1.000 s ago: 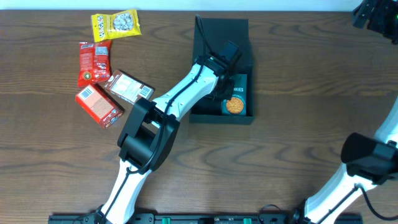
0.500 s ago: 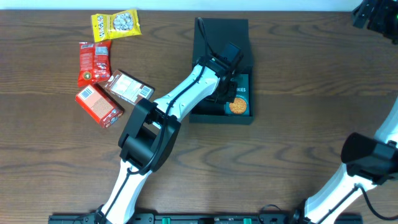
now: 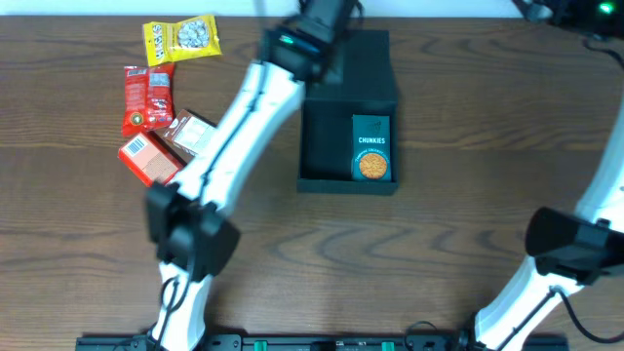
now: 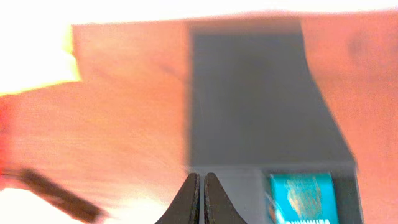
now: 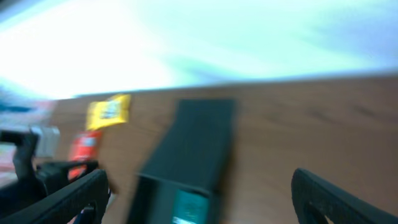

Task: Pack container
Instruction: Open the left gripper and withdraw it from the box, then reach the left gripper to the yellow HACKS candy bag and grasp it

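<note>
We log that the left arm (image 3: 244,117) has pulled out of the container (image 3: 327,146) and swung up toward the far table edge. The left gripper (image 4: 198,186) is empty, jaws pressed together. The Chunkies carton (image 3: 370,148), half hidden before, now lies fully exposed. The arm now overlaps the brown packet (image 3: 188,130).
</note>
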### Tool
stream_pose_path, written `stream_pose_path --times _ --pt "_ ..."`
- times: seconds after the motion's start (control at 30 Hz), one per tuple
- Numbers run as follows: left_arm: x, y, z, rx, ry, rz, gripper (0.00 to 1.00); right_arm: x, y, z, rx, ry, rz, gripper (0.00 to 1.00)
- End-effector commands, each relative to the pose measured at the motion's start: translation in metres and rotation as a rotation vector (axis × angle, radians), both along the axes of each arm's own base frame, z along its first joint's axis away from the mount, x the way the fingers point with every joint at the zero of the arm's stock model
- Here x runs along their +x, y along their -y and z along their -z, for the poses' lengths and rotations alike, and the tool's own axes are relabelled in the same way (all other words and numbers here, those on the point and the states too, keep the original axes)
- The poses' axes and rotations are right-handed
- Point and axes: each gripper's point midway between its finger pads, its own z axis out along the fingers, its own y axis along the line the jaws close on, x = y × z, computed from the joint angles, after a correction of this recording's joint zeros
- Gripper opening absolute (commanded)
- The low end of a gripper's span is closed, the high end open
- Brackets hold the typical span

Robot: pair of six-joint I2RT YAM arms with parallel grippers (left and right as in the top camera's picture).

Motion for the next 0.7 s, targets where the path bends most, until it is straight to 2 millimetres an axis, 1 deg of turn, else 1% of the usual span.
stream_pose_path --times 0.0,0.03,0.1,0.17,0.2,0.23,0.27,0.3,0.33,0.37,0.4,0.43,0.5,0.57,0.67 --pt "0.024 -0.089 -0.032 0.109 0.1 -0.208 0.06 -0.023 -0.076 -0.051 0.15 0.089 -0.195 0.95" --pt "0.03 -0.109 -0.026 0.09 0.076 -0.232 0.06 -0.024 -0.094 -0.063 0.163 0.121 -0.222 0.96" --pt "0.039 -0.139 -0.014 0.061 0.04 -0.27 0.06 -0.029 -0.125 -0.085 0.185 0.187 -0.275 0.97" --pt "0.047 -0.167 -0.007 0.05 0.021 -0.288 0.06 -0.035 -0.15 -0.106 0.211 0.248 -0.321 0.98" --pt "0.052 -0.179 -0.004 0.044 0.02 -0.285 0.1 -0.039 -0.163 -0.118 0.224 0.285 -0.348 0.98" --pt "0.058 -0.193 -0.002 0.032 0.023 -0.283 0.17 -0.043 -0.177 -0.13 0.241 0.324 -0.376 0.98" --pt "0.064 -0.203 0.0 0.022 0.031 -0.285 0.26 -0.047 -0.19 -0.141 0.258 0.356 -0.401 0.98" --pt "0.071 -0.217 0.004 0.01 0.038 -0.279 0.4 -0.052 -0.205 -0.152 0.276 0.398 -0.436 0.98" --pt "0.077 -0.228 0.007 0.005 0.044 -0.265 0.55 -0.057 -0.216 -0.16 0.287 0.427 -0.461 0.98" --pt "0.082 -0.237 0.011 -0.004 0.046 -0.255 0.77 -0.06 -0.226 -0.166 0.292 0.454 -0.478 0.98" --pt "0.086 -0.245 0.018 -0.018 0.042 -0.252 0.93 -0.062 -0.233 -0.17 0.292 0.477 -0.485 0.98" --pt "0.09 -0.253 0.024 -0.04 0.038 -0.253 0.96 -0.063 -0.24 -0.174 0.291 0.495 -0.481 0.99" --pt "0.098 -0.267 0.042 -0.095 0.023 -0.248 0.95 -0.06 -0.253 -0.179 0.282 0.528 -0.432 0.99" --pt "0.105 -0.279 0.062 -0.113 0.009 -0.258 0.96 -0.054 -0.257 -0.18 0.27 0.537 -0.367 0.99" --pt "0.117 -0.289 0.092 -0.108 0.0 -0.274 0.96 -0.046 -0.261 -0.179 0.253 0.542 -0.291 0.99"
